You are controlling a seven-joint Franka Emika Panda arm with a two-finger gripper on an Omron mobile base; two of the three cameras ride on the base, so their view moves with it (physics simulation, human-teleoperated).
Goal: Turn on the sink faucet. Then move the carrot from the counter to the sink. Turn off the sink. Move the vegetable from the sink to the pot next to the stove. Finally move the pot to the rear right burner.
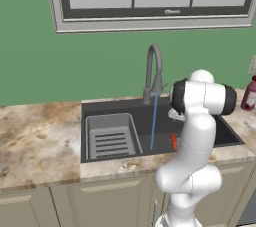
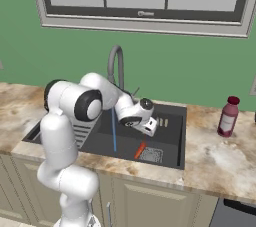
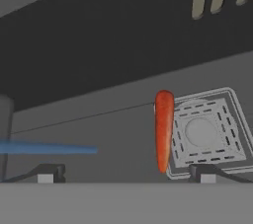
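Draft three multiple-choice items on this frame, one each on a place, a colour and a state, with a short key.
1. Where does the small orange-red tapered carrot lie?
A. On the marbled counter
B. On the floor of the dark grey sink basin, beside the square drain grate
C. In the ribbed tray insert

2. What colour is the bottle on the beige marbled counter?
A. Pink-red with a dark cap
B. Green
C. Yellow

3. What state is the tall grey gooseneck faucet in?
A. Off
B. Running
C. Removed

Key: 1 B, the hand view shows the carrot on the basin floor at the grate's edge; 2 A, as the right base view shows; 3 B, a blue stream falls from the spout into the basin.
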